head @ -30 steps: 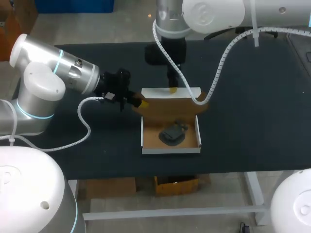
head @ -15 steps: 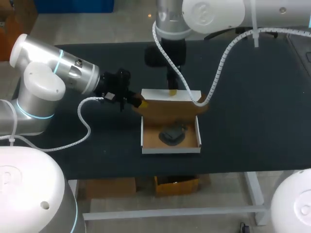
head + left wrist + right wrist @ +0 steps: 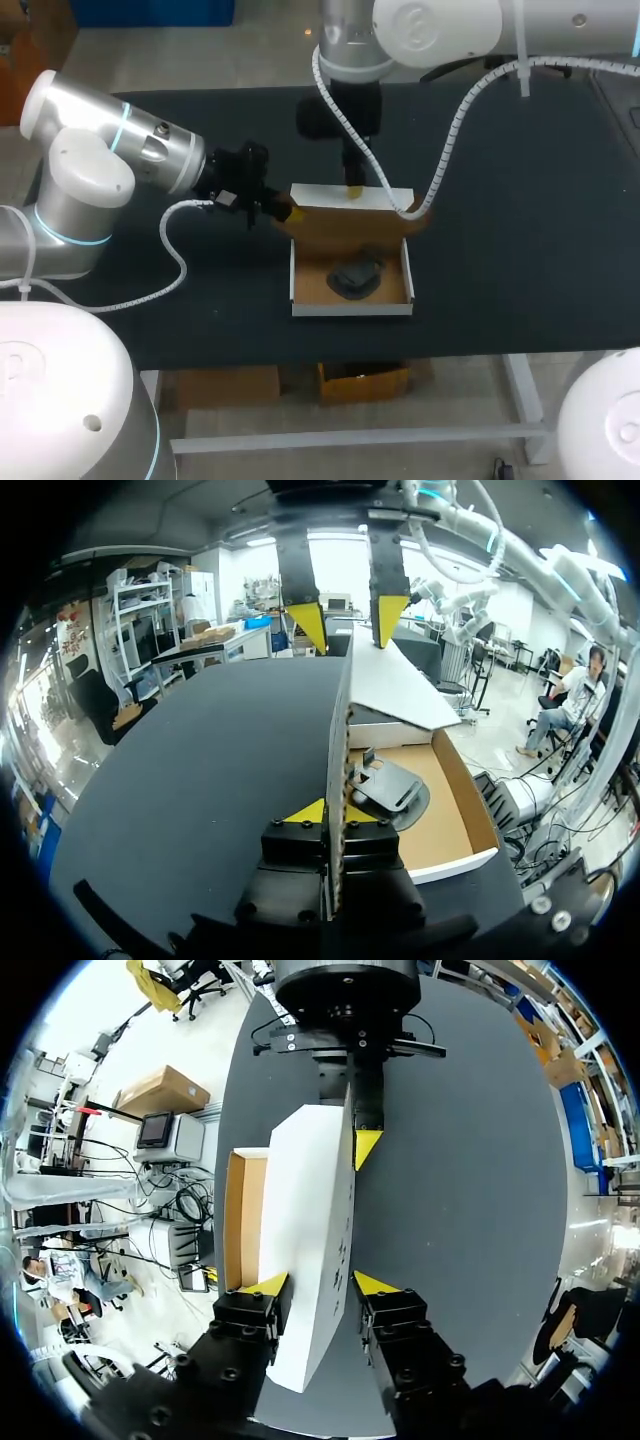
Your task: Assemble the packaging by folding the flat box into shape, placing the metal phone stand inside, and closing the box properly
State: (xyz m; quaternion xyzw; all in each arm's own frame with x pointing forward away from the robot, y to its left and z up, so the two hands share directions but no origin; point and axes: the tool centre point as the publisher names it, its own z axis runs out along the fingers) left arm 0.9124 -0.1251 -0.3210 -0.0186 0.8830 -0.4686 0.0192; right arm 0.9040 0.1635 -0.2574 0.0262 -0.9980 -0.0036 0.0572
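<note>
Fingers (image 3: pixel 306 814) of my left gripper (image 3: pixel 336 818) pinch the left edge of the lid (image 3: pixel 395 680), cardboard clamped between both yellow tips. Those of my right gripper (image 3: pixel 318 1282) stand spread, straddling the lid's free edge from above, one tip on each face. I judge that they are not clamped on it.

Seen from the head camera, the box (image 3: pixel 350 308) sits at the centre of the frame on the black table (image 3: pixel 520 250). Its lid is raised along the upper side of the tray and leans slightly over it. The stand (image 3: pixel 355 278) lies flat inside, just below the tray's middle.

Folding and loading look done, so closing appears to be the step in hand. The next move calls for both grippers to swing the lid down toward the lower edge of the frame. The side flap should slip inside the tray wall rather than catch on it, and the front lip should tuck in last.

White outside and brown inside, the box is thin corrugated board and should bend easily. The stand is dark and low, and looks well under the rim.
</note>
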